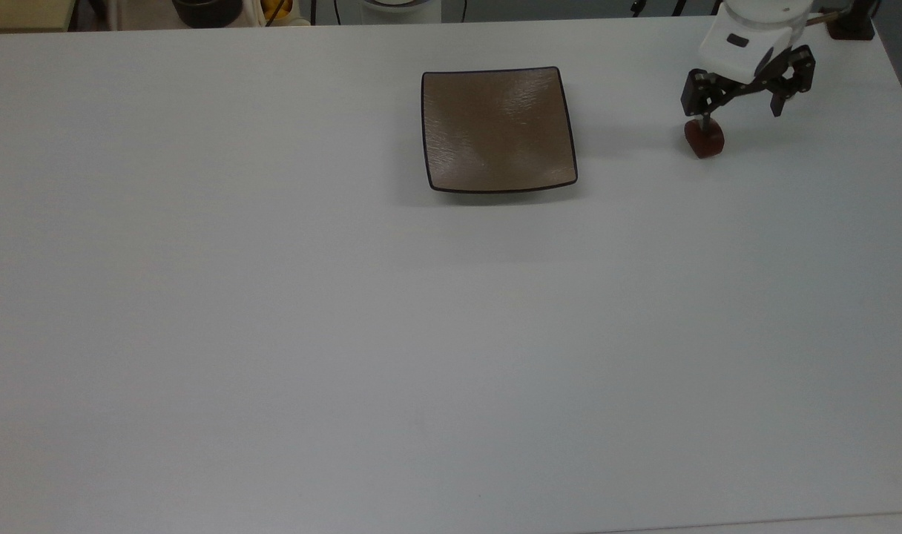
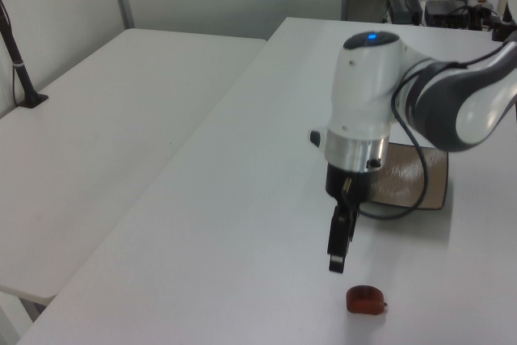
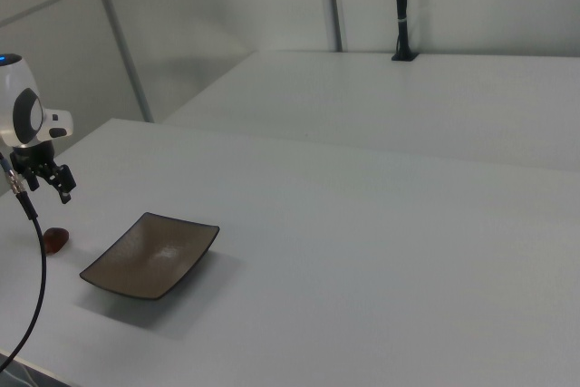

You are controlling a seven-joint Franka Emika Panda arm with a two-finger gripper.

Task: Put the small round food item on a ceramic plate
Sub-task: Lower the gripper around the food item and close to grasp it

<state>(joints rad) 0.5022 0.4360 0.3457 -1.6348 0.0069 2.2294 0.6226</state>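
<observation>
Food item: small dark reddish-brown glossy lump, lying bare on the worktop near the top view's right edge and far corner, well apart from the square brown plate. Judged light, probably firm; the glossy skin may be slippery. The rounded, blocky shape suggests a hold across two opposite flat sides, low on the lump. Pincer is seen hovering just above it, empty, fingers spread wide, one finger over the lump in the top view.
</observation>
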